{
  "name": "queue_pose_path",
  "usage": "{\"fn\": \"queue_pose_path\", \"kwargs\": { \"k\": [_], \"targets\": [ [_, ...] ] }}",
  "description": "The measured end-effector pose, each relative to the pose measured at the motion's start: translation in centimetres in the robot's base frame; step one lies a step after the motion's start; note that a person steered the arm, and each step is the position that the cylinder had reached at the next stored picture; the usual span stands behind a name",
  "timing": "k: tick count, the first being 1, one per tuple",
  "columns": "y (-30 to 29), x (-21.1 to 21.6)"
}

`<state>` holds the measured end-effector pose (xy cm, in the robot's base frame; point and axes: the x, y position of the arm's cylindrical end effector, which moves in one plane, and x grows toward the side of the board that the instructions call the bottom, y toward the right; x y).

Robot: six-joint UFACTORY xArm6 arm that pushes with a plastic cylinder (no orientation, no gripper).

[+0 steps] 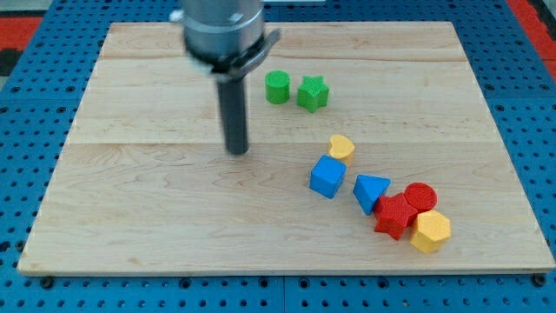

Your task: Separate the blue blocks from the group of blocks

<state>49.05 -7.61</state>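
Observation:
A blue cube (pixel 327 176) lies right of the board's middle, touching a small yellow heart-shaped block (pixel 341 146) above it. A blue triangular block (pixel 371 190) lies just to its right, touching a red star-like block (pixel 394 215). A red cylinder (pixel 421 197) and a yellow hexagonal block (pixel 430 231) complete that cluster at the lower right. My tip (pixel 237 151) stands on the board to the left of the blue cube, about a hundred pixels away, touching no block.
A green cylinder (pixel 277 87) and a green star-shaped block (pixel 313 93) sit side by side near the view's top, right of my rod. The wooden board (pixel 130 217) rests on a blue perforated surface.

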Motion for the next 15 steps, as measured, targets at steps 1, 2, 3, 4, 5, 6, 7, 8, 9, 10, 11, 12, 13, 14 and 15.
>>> {"fn": "queue_pose_path", "kwargs": {
  "k": [1, 2, 3, 4, 5, 6, 7, 8, 9, 10, 11, 12, 13, 14, 15],
  "targets": [
    [5.0, 11.1],
    [9.1, 12.8],
    [11.9, 12.7],
    [26.2, 12.7],
    [34.6, 11.9],
    [29.2, 9.4],
    [22.3, 5.4],
    [22.1, 4.6],
    [33.9, 6.0],
    [33.2, 10.8],
    [26.1, 8.8],
    [15.0, 2.3],
    [10.2, 0.2],
    [3.8, -2.4],
    [6.8, -0.9]
  ]
}}
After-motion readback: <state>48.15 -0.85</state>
